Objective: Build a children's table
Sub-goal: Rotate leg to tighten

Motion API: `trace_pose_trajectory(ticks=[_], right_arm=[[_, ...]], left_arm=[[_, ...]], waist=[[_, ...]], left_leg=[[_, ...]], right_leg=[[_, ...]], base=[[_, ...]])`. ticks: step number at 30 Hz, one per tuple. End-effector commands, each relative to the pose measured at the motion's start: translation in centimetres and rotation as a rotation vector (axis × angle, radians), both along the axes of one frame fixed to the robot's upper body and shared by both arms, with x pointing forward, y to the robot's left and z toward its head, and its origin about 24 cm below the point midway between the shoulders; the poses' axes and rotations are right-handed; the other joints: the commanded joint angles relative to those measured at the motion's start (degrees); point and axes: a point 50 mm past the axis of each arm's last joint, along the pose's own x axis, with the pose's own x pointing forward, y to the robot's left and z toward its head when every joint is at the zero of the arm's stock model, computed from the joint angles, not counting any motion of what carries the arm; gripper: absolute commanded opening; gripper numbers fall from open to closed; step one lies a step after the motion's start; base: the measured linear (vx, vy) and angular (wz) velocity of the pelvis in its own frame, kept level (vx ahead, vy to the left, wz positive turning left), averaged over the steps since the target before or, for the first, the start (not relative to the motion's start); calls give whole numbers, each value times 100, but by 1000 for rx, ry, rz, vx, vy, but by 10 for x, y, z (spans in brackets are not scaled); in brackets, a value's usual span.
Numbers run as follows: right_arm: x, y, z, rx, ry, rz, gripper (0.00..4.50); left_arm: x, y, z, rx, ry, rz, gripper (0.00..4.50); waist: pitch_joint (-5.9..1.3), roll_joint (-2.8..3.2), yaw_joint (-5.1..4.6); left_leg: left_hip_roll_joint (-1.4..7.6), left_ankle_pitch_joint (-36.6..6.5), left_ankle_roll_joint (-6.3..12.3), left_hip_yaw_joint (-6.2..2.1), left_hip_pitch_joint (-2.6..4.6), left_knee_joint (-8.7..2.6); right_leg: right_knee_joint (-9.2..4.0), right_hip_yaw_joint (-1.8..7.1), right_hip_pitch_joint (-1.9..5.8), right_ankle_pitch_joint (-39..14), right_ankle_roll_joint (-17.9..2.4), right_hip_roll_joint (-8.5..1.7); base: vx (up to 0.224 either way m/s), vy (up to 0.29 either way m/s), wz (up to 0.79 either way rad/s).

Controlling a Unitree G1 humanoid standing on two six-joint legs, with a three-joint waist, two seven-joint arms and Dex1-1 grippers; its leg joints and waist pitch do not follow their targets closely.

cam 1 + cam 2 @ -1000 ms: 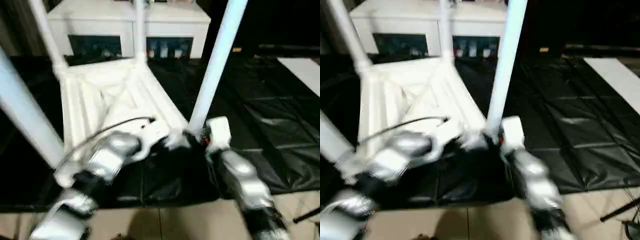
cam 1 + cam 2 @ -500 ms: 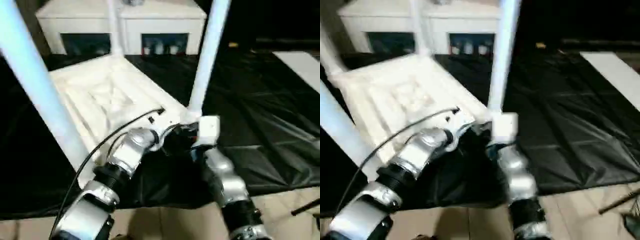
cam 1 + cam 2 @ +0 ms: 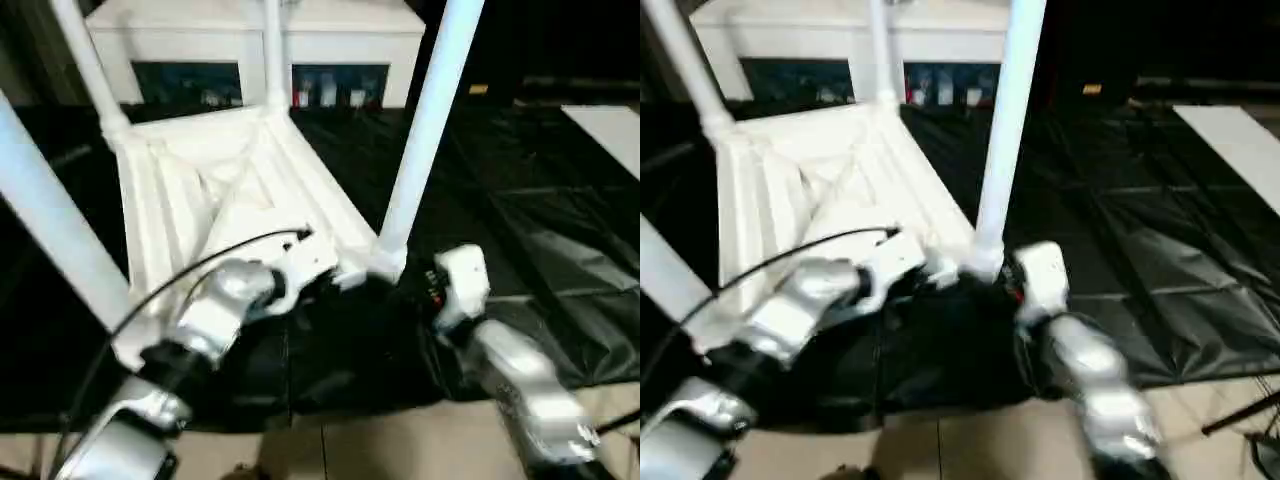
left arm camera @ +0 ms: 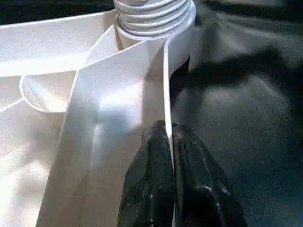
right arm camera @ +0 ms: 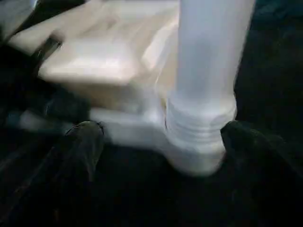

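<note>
Black floor sheet [image 3: 560, 240], upturned white four-legged table [image 3: 230, 190].

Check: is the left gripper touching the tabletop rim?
Touching. In the left wrist view, the left gripper is shut on the thin tabletop rim.

A white tabletop [image 3: 230, 200] with a ribbed underside carries four white tube legs [image 3: 425, 120], set against crinkled black sheeting [image 3: 520, 200] spread over a pale beige tiled floor [image 3: 400, 450]. Silver forearms [image 3: 520, 385] end in white wrist housings, the left gripper [image 4: 171, 142] showing glossy black fingers [image 4: 151, 179]. Behind stands a white cabinet [image 3: 250, 40] with dark glass doors. A thin black cable [image 3: 200, 265] arcs over the left arm.
</note>
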Motion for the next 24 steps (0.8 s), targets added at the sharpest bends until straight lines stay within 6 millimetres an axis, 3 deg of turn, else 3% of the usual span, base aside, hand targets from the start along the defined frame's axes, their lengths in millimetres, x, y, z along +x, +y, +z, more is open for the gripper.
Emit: trace_pose_trajectory(ticks=[1, 7, 9, 11, 15, 20, 24], right_arm=[[-4, -6, 8, 18, 3, 63, 441], [2, -18, 16, -48, 7, 121, 441], [9, -17, 19, -66, -5, 142, 441], [10, -16, 20, -64, 0, 147, 441], [16, -10, 20, -73, -1, 195, 441], [16, -4, 16, -83, 14, 273, 441], [19, -2, 14, -99, 9, 284, 407]], left_arm=[[-12, 5, -10, 26, 88, -68, 0], [-26, 11, 0, 35, 152, -236, 0], [-32, 11, 1, 45, 181, -277, 0], [-33, 12, 1, 50, 186, -292, 0], [-36, 12, 2, 56, 192, -305, 0], [-35, 12, 3, 57, 190, -299, 0], [-35, 12, 4, 60, 189, -299, 0]], waist=[[-253, -40, 5], [-290, -58, -10], [-316, -55, -3], [-319, -50, 20], [-316, -91, 54], [-323, -85, 89], [-333, -91, 118]], left_leg=[[261, -2204, -81, -160, 188, -452], [264, -1677, 76, -131, 186, -406], [257, -1264, 221, -106, 191, -361], [253, -1131, 327, -80, 202, -326], [247, -1155, 318, -75, 192, -319], [258, -1202, 266, -67, 218, -313], [248, -1124, 249, -58, 216, -296]], right_leg=[[-529, 173, 19, -1438, -912, -270], [-434, 163, 29, -655, -1214, -253], [-364, 154, 36, -104, -1344, -232], [-347, 158, 32, 133, -1421, -221], [-341, 159, 48, -14, -1429, -236], [-345, 176, 35, -152, -1382, -234], [-323, 179, 35, -32, -1387, -223]], base=[[0, 0, 0], [0, 0, 0], [0, 0, 0], [0, 0, 0], [0, 0, 0], [0, 0, 0], [0, 0, 0]])
